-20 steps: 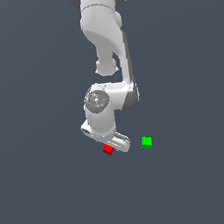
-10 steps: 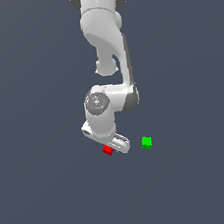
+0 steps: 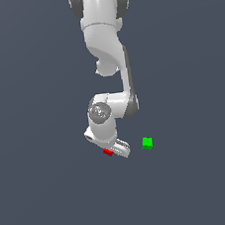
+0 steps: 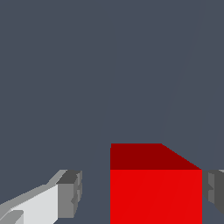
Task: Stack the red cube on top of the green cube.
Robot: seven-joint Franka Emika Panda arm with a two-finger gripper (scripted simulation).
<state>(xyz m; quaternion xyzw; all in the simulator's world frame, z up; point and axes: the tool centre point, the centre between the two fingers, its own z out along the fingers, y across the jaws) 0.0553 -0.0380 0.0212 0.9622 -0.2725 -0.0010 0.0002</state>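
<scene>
The red cube (image 4: 155,192) fills the space between my gripper's (image 4: 142,192) two grey fingertips in the wrist view. One pad (image 4: 71,194) stands clear of the cube's side with a gap, and the other pad (image 4: 215,192) sits right at the opposite side. The gripper is open around the cube. In the exterior view the white hand (image 3: 107,140) is low over the red cube (image 3: 108,152), hiding most of it. The green cube (image 3: 147,142) rests on the floor a short way toward the exterior view's right, apart from the gripper.
A plain dark grey floor (image 3: 54,191) surrounds both cubes. The white arm (image 3: 108,50) rises above the hand. Nothing else is in view.
The hand has sunk a little lower over the red cube, covering more of it. Neither cube has moved.
</scene>
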